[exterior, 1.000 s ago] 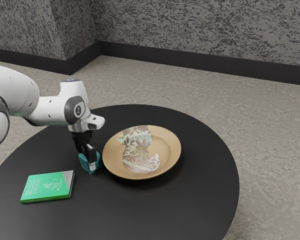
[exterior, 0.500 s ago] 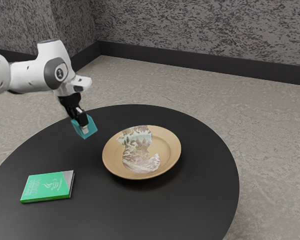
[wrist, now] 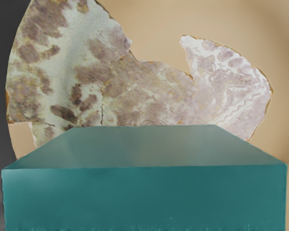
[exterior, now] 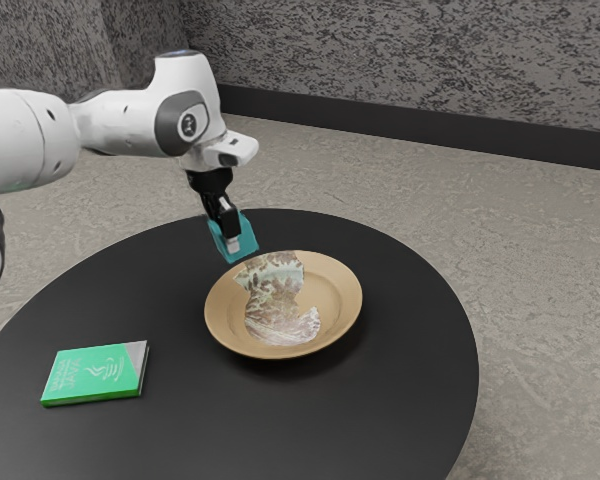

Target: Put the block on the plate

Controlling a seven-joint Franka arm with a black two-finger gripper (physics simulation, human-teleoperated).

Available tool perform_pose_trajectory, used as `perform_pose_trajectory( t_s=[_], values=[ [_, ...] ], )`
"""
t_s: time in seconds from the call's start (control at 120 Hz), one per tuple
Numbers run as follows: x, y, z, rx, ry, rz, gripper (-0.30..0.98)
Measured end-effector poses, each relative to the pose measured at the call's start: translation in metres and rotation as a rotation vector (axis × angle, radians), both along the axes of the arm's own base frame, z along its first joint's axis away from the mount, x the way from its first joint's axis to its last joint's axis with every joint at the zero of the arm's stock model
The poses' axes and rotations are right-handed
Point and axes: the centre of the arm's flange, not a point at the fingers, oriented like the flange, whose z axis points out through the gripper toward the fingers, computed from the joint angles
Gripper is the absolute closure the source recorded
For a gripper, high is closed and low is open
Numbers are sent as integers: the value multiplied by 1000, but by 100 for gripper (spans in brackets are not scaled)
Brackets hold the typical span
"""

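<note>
Block [exterior: 248,240] apparently clasped in the tool [exterior: 232,241]

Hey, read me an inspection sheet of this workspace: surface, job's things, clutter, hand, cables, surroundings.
Surface: round black table.
Job's things: teal block, in the air, not on the plate; tan, partly patterned plate, on the table.
Clutter: green book, lying flat, apart from the plate.
Hand: shut on the block.
Cables: nothing seen.
Surroundings: mottled floor; speckled grey wall, dark skirting.

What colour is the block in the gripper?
Teal all over; the wrist view shows the block best, large and close.
</note>
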Motion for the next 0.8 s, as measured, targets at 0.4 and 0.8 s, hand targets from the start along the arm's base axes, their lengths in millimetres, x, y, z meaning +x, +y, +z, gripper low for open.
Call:
perform_pose_trajectory(
  t_s=[0.4, 0.8],
  values=[
    [16, -60, -44, 25, 58, -43, 30],
    [24, -61, -93, 39, 107, 0, 30]
  ],
)
